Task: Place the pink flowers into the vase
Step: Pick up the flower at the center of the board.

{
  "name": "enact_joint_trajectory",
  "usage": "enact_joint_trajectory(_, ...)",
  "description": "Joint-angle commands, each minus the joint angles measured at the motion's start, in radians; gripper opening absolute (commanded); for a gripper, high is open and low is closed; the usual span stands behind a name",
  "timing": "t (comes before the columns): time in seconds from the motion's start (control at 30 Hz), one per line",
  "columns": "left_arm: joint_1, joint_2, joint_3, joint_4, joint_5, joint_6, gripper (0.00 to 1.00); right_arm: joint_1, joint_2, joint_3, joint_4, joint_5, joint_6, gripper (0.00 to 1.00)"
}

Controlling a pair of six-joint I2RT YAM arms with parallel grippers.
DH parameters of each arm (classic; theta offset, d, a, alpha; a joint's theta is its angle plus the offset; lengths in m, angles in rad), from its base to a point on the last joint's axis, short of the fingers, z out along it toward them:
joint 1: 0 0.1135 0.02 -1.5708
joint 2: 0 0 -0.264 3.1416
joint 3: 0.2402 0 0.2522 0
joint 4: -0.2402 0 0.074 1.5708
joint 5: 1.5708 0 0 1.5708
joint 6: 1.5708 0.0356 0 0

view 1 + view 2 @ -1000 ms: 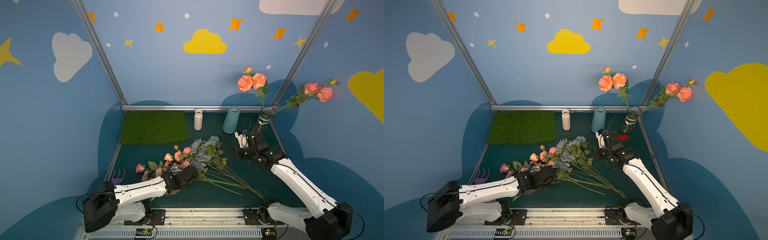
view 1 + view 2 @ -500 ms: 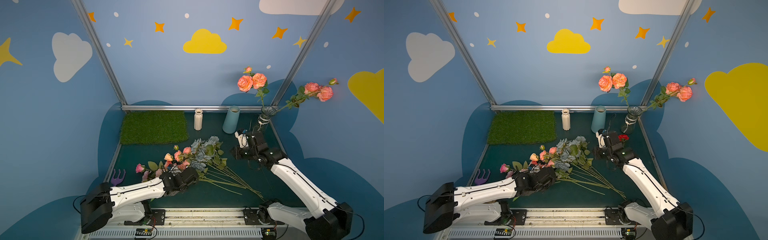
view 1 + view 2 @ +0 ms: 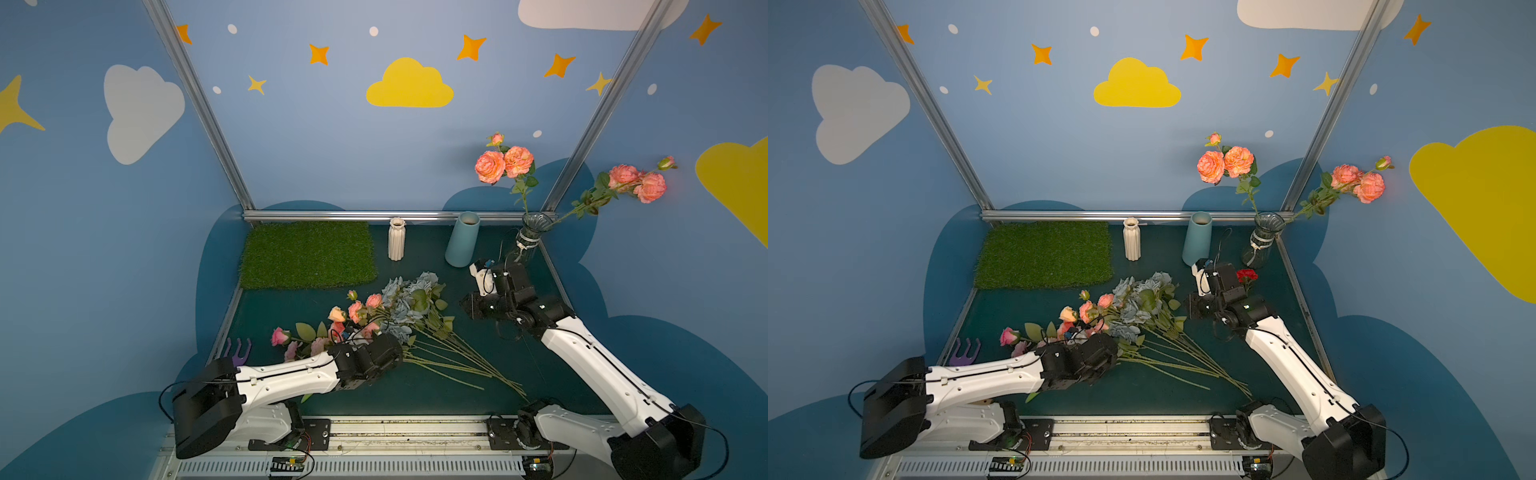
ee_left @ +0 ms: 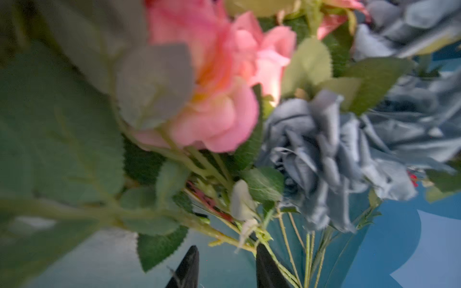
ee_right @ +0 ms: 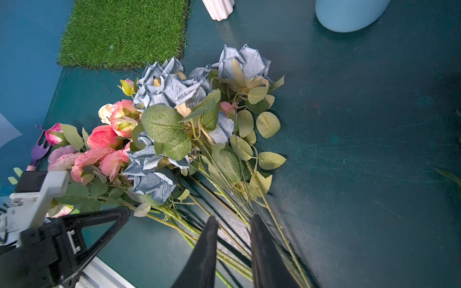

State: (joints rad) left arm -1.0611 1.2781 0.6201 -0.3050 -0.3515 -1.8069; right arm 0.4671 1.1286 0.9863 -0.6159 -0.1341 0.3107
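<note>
Loose pink flowers (image 3: 357,311) (image 3: 1087,311) lie on the dark table, mixed with grey-blue roses (image 3: 409,299). The glass vase (image 3: 535,232) (image 3: 1264,239) stands at the back right corner and holds two pink flower stems (image 3: 505,162). My left gripper (image 4: 225,251) is low among the pink blooms (image 4: 212,99). It is open, with a green stem (image 4: 224,239) crossing just off its tips and touching one fingertip (image 4: 262,251). My right gripper (image 5: 233,219) (image 3: 468,305) hovers open above the bundle's stems (image 5: 232,251), holding nothing.
A white ribbed vase (image 3: 397,239) and a light blue vase (image 3: 462,239) stand at the back. A grass mat (image 3: 307,254) lies at the back left. A purple fork tool (image 3: 240,352) lies at the left edge. A small red carnation (image 3: 1246,275) sits behind the right wrist.
The left gripper's jaws have narrowed a little among the pink flowers, and its arm has shifted slightly. The right arm has not moved.
</note>
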Motion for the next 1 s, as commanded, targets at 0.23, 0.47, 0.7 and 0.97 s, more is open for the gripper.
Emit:
enact_joint_trajectory(0.23,0.032,0.040,-0.053,0.139,0.032,-0.024,0.29,-0.008,-0.021,-0.015,0.016,-0.013,0.007,0.26)
enact_joint_trajectory(0.47,0.045,0.089,-0.073,0.226,0.051,-0.025,0.24,-0.008,-0.023,-0.017,0.020,-0.016,0.007,0.26)
enact_joint_trajectory(0.7,0.051,0.083,-0.084,0.229,0.030,-0.032,0.17,-0.010,-0.023,-0.018,0.019,-0.018,0.008,0.26)
enact_joint_trajectory(0.97,0.022,0.030,-0.031,0.114,-0.065,0.010,0.07,-0.013,-0.023,-0.018,0.022,-0.018,0.007,0.26)
